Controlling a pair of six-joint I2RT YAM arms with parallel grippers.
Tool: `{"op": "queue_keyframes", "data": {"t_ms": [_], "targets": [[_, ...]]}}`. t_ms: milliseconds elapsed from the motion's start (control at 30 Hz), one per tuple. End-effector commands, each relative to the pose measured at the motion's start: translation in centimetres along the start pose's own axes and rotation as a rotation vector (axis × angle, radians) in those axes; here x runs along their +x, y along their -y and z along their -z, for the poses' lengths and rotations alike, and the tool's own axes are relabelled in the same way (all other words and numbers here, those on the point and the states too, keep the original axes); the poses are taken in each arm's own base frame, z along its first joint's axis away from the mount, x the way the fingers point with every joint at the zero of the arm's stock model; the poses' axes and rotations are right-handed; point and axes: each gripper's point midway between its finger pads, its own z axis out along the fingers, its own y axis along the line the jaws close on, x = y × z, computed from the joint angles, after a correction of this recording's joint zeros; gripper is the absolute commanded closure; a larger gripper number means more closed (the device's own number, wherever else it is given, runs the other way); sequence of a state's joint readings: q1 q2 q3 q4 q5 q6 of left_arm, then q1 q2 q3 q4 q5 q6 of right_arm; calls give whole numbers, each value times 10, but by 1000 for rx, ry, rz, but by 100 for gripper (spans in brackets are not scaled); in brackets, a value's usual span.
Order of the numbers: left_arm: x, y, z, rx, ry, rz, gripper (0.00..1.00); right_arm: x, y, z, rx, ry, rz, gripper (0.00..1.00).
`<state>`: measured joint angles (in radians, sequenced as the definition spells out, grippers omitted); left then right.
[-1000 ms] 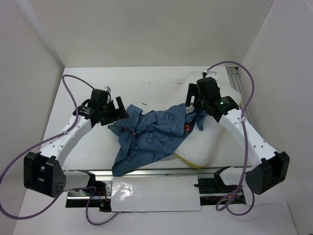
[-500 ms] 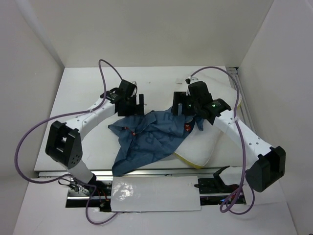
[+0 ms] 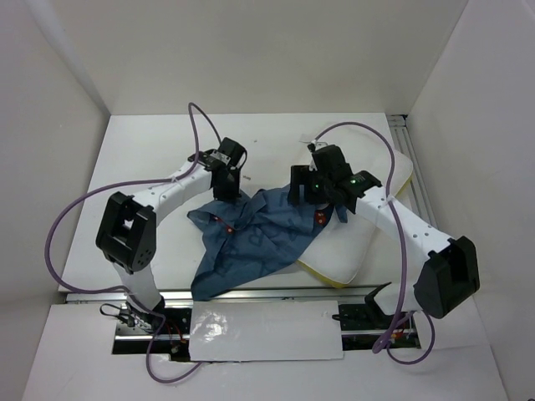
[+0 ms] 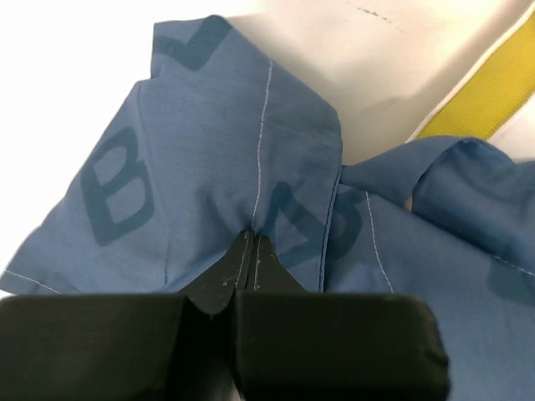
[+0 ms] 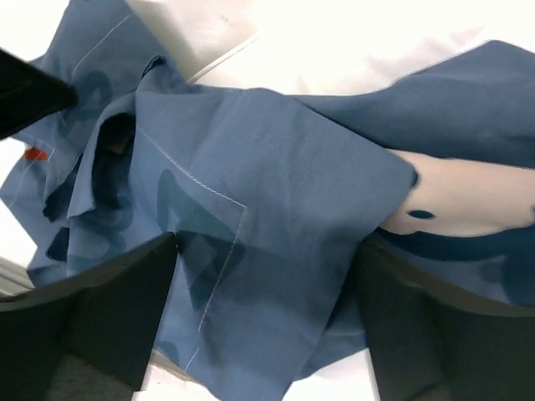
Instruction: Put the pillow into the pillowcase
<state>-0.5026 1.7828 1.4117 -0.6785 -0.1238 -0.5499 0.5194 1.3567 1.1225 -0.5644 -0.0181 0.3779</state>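
a robotics lab test cell

plain white panels (image 3: 276,50) close in a white bench (image 3: 142,159) at the back and both sides, like a purpose-built booth. two white-and-black robot arms, the left arm (image 3: 163,194) and the right arm (image 3: 401,225), are bolted to a metal rail (image 3: 276,294) along the near edge. each ends in a black two-finger tool, the left tool (image 3: 230,190) and the right tool (image 3: 305,194). loose purple cables (image 3: 52,251) loop from the arms, and a slotted aluminium track (image 3: 401,134) runs down the bench's right side.
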Motion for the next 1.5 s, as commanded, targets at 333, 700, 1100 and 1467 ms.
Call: {"op": "queue_keyframes", "data": {"t_ms": [333,700,1100,1467], "targets": [[-27,-26,62,-80,238,106,100,-21,-28,17,-138,125,43,100],[-80,-73,223,-3,676,373,100,-154,16,174,160,686,-100,100],[-106,-109,455,95,1201,439,100,-258,-34,441,-7,1272,31,100],[-100,-135,563,41,1453,421,100,-268,-31,502,18,1469,42,100]]}}
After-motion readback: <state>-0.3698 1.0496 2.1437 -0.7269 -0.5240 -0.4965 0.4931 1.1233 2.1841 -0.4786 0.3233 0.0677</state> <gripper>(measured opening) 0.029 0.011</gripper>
